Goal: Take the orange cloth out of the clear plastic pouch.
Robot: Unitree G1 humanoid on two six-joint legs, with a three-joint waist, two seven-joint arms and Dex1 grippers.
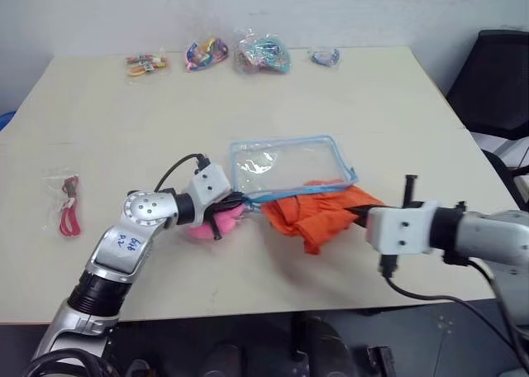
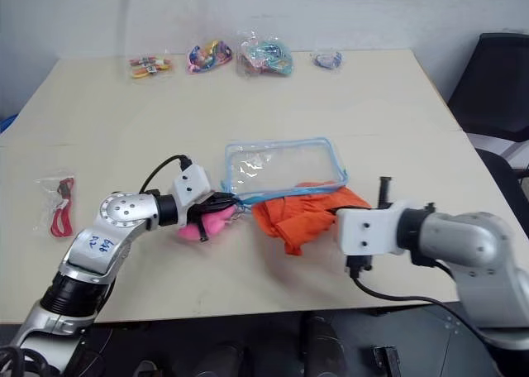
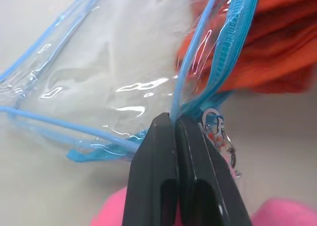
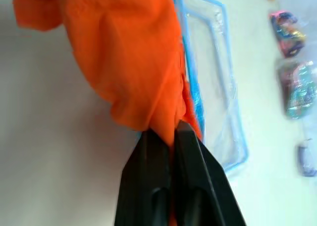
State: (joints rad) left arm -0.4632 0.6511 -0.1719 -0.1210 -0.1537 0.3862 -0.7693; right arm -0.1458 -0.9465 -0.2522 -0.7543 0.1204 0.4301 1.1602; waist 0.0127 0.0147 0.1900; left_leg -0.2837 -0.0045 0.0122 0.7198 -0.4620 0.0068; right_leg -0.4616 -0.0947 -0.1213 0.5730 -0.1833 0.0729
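The left arm reaches in from the table's (image 1: 99, 88) 7 o'clock corner, forearm angled up toward the middle, wrist bent so the left gripper (image 3: 174, 121) points toward 3 o'clock and slightly down. Its two black fingers are pressed together on the pouch's (image 1: 285, 164) blue-edged corner, just beside the zipper pull, pinning that near-left corner. A pink toy (image 1: 216, 225) lies directly under this gripper.

The right arm comes in from 4 o'clock, forearm roughly level above the table's near edge, white wrist block turned toward 9 o'clock. The right gripper (image 4: 172, 133) has its fingers clamped on a fold of the cloth (image 1: 318, 212), which drapes away from the tips.

The pouch lies flat near the table's centre, long side running 9 to 3 o'clock, see-through with light-blue trim and glare on the film; its near long edge is the zipper side. The cloth is bright orange, bunched in folds, lying mostly outside along the pouch's 5 o'clock edge, touching the zipper; whether any of it is inside I cannot tell.

At 12 o'clock along the far edge sit four small bags (image 1: 206, 53) of colourful bits. At 9 o'clock lies a bag with a red strap (image 1: 69, 207).
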